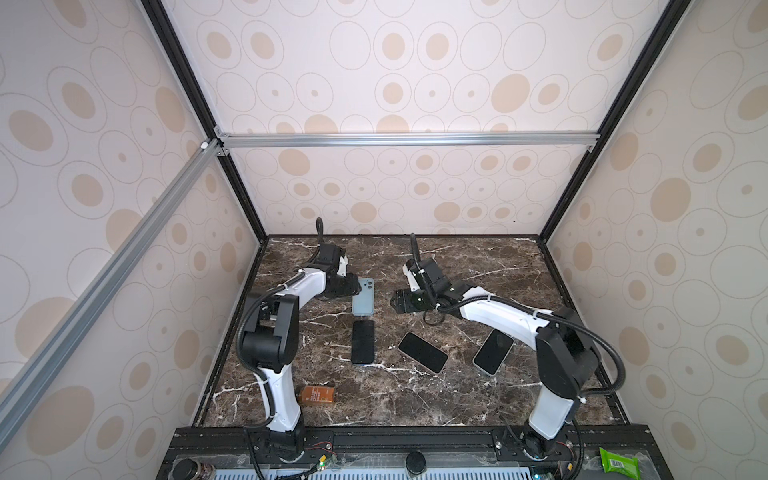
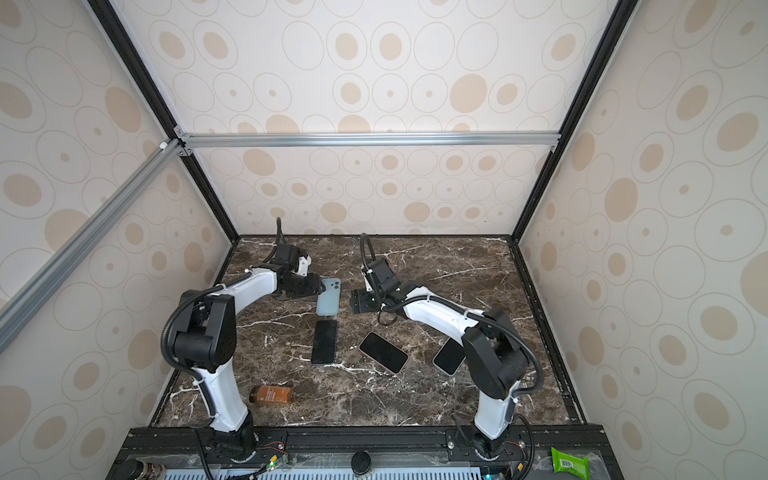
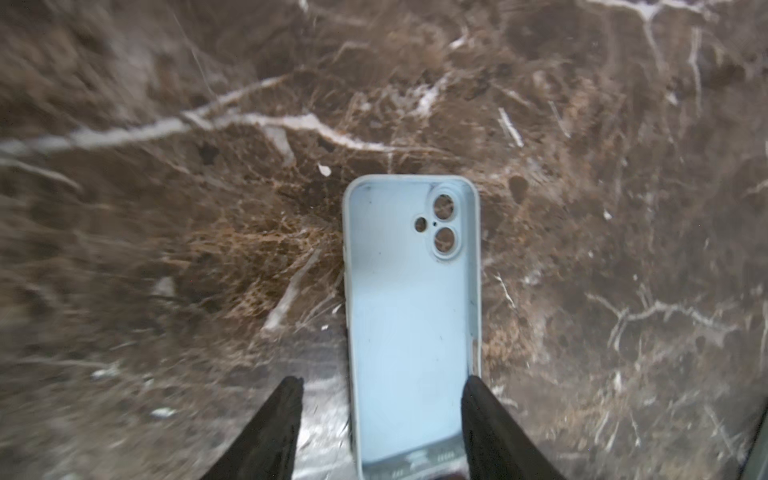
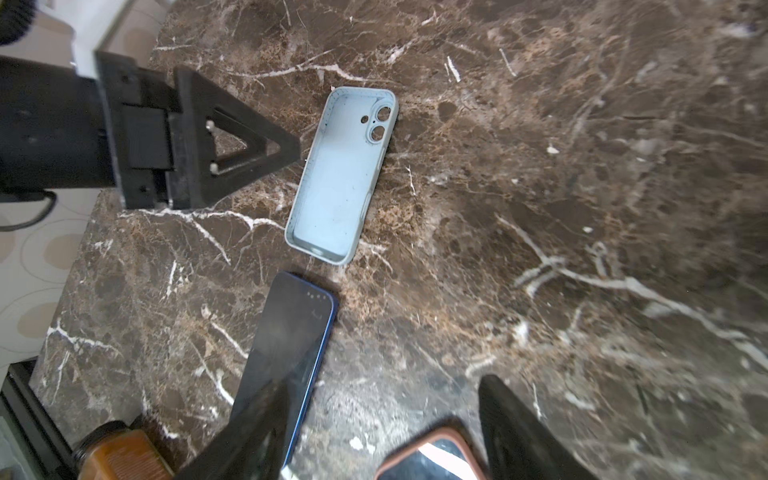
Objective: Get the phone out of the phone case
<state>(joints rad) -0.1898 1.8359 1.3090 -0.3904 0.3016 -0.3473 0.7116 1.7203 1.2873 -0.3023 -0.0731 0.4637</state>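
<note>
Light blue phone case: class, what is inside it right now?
Nothing: the case lies open side up, empty, its bare inner back and camera holes showing. The dark phone lies apart, beyond its end. The table under it is bare.

Both arms look the same: the left arm [image 1: 309, 286] and the right arm [image 1: 498, 311] have smooth white shells on the long links and black rounded housings at the joints. A black ribbed cable [image 1: 621, 374] runs along each, fixed with white ties [image 1: 490, 297]. The left gripper [image 4: 296, 151] is matte black, and its finger [image 4: 191, 124] is a hollow triangle with two pale screws [image 4: 211, 124].
</note>
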